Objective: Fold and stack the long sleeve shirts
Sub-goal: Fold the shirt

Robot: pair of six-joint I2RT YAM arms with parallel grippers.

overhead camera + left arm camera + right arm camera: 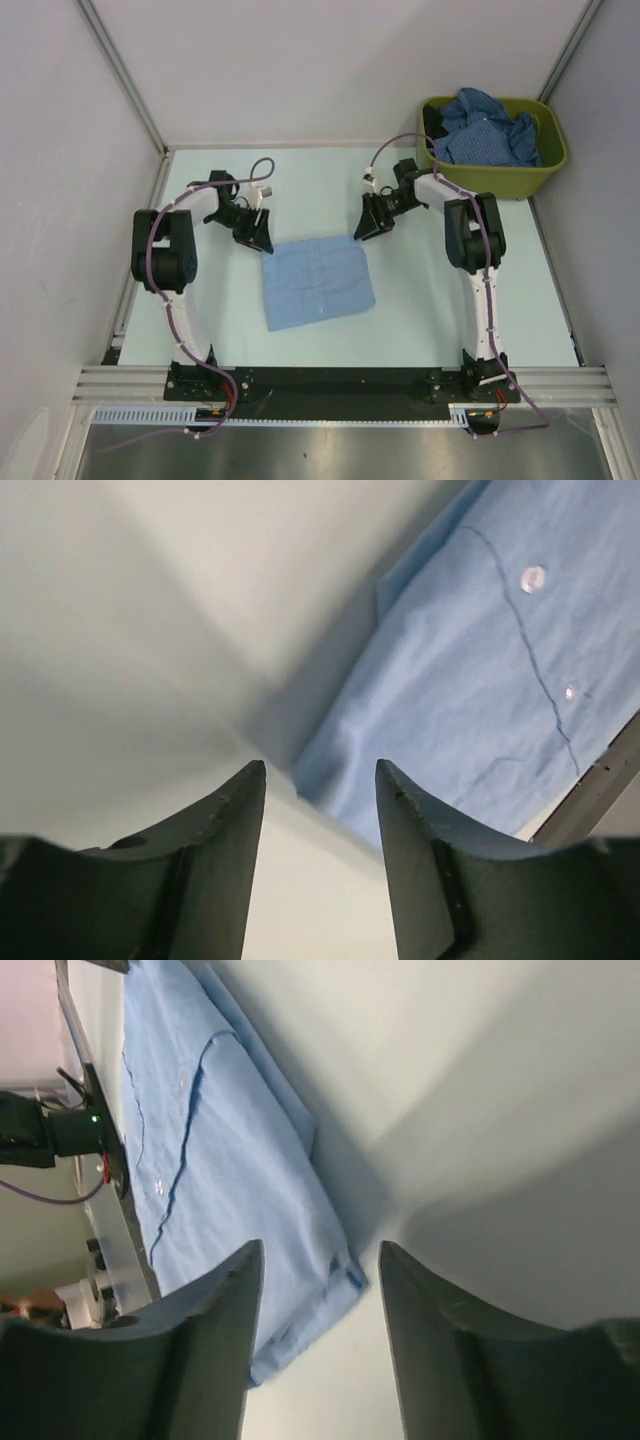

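Both arms reach forward, elbows raised: left gripper [255,236] at the far-left corner of the light blue shirt [318,283], right gripper [368,226] at its far-right corner, jaws of each parted, empty. Shirt is soft cloth, folded to a flat rectangle. Darker patterned shirts [490,130] lie crumpled in an olive plastic bin [555,160] beyond its far-right corner.

bench [450,300]: pale green surface, as i see it from the top camera. two things lie directly on it. a light blue shirt [317,284] lies flat near the middle, folded into a rough rectangle and set slightly askew to the bench edges. the left wrist view shows two buttons facing up. an olive-green bin [555,165] stands at the far right corner, well apart from the shirt. bare bench shows on every side of the shirt.
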